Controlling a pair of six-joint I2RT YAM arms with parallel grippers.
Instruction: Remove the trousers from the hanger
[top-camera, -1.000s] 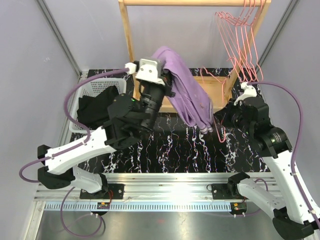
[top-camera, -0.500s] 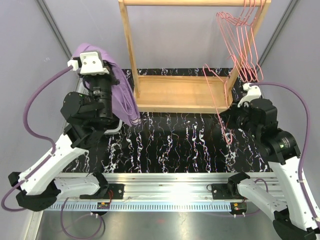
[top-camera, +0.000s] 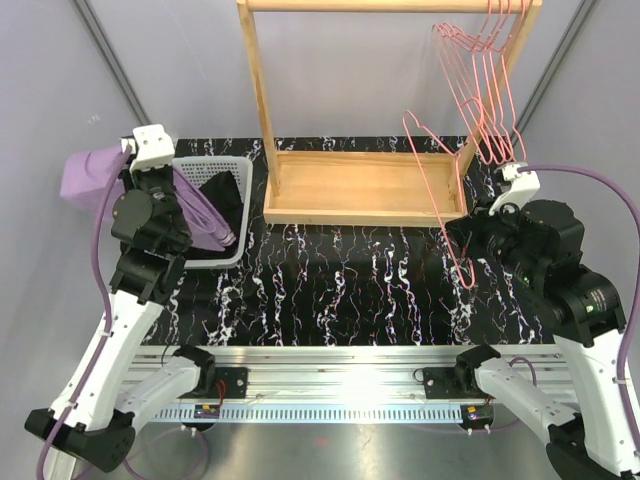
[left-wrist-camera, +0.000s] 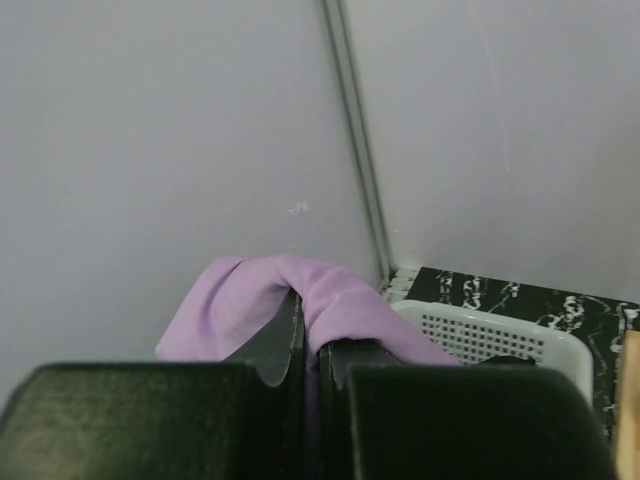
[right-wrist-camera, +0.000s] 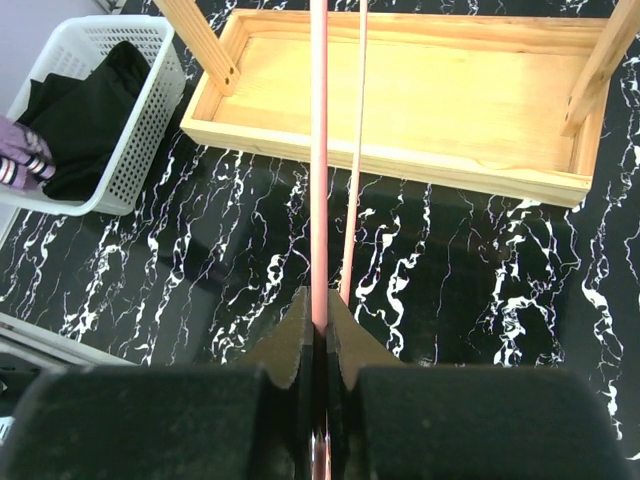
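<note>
While the wooden rack's tray (top-camera: 360, 190) is sitting mid-table, the white basket (top-camera: 210, 162) at far left is holding the black trousers (right-wrist-camera: 80, 110). The left gripper (left-wrist-camera: 305, 340) is pinching the lilac trousers (left-wrist-camera: 250, 300) tight, their tail hanging over the basket. The right gripper (right-wrist-camera: 320, 330) is clamping a pink hanger (right-wrist-camera: 318, 150).

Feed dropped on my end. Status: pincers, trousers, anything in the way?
Left pincer shut on lilac trousers, held above white basket. Right pincer shut on bare pink hanger. Black trousers in basket. Nothing blocking.
</note>
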